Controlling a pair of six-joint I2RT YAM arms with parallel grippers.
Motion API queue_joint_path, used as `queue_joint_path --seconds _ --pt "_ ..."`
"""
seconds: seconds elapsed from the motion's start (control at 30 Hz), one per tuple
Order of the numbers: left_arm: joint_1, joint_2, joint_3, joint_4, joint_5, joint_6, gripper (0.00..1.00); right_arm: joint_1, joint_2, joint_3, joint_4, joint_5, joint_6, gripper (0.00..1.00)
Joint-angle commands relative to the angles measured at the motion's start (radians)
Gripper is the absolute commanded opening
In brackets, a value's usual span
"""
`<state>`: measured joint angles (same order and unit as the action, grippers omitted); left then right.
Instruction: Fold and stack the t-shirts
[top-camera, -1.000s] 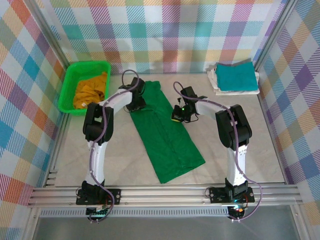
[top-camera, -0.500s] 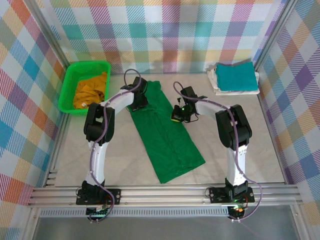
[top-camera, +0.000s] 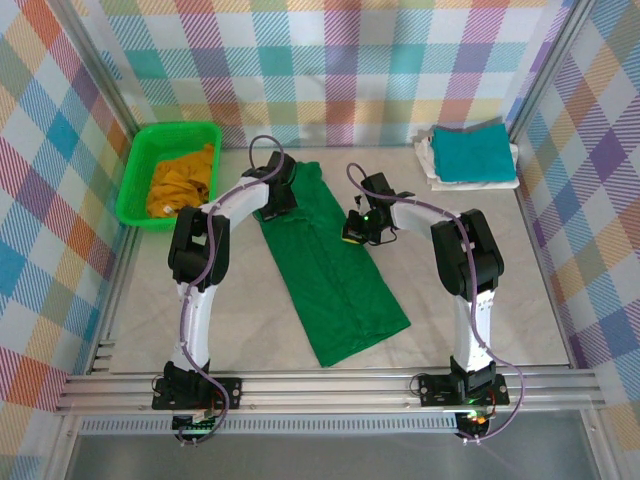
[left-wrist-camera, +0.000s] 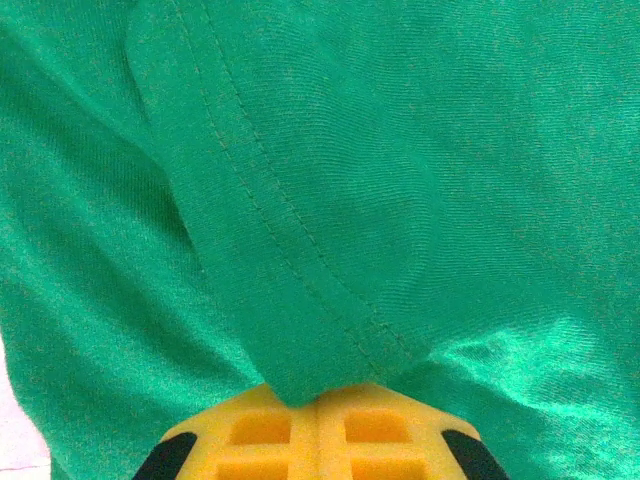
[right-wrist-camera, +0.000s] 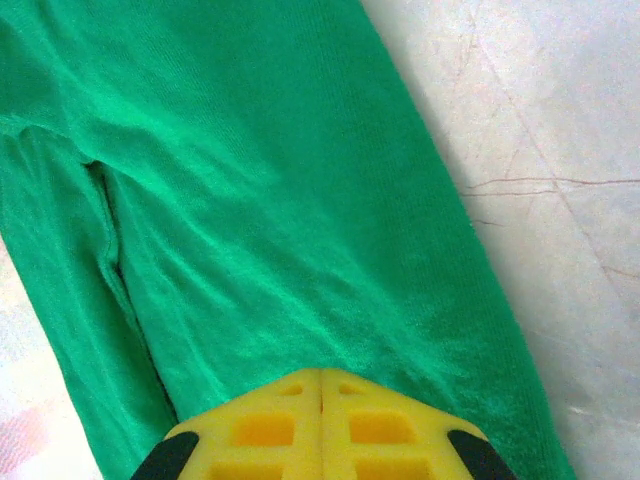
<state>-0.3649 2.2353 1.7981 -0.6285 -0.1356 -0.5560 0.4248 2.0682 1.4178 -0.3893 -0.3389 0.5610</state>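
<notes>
Green shirt (top-camera: 335, 285) lies lengthwise on the table (top-camera: 523, 257) — left gripper (left-wrist-camera: 318, 395) clenched on a hemmed fold near its far end, right gripper (right-wrist-camera: 320, 378) shut and empty near its right edge.

Four t-shirts for you to log: one green shirt (top-camera: 335, 275), one yellow shirt (top-camera: 180, 180), one teal shirt (top-camera: 470, 152), one white shirt (top-camera: 428, 162). One basket (top-camera: 178, 127). Two arms: left arm (top-camera: 195, 310), right arm (top-camera: 470, 320).
</notes>
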Motion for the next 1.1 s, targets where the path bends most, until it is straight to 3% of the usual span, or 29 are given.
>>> queue_joint_path --seconds 0.0,0.17,0.53,0.73,1.07 --pt "-0.011 -0.016 0.018 -0.030 -0.011 0.005 0.19 -0.003 0.004 0.016 0.004 -0.032 -0.009 0.07" --pt "-0.011 0.024 0.041 -0.034 0.007 -0.002 0.26 -0.003 0.003 0.019 0.001 -0.033 -0.009 0.08" --pt "-0.015 0.053 0.040 -0.032 0.016 -0.007 0.25 -0.003 0.010 0.018 0.004 -0.034 -0.007 0.07" --pt "-0.017 0.030 0.033 -0.036 0.002 -0.007 0.00 -0.003 0.014 0.023 0.002 -0.035 -0.005 0.07" --pt "-0.026 -0.040 0.056 -0.099 -0.008 0.001 0.00 -0.003 0.016 0.026 -0.002 -0.031 0.000 0.07"
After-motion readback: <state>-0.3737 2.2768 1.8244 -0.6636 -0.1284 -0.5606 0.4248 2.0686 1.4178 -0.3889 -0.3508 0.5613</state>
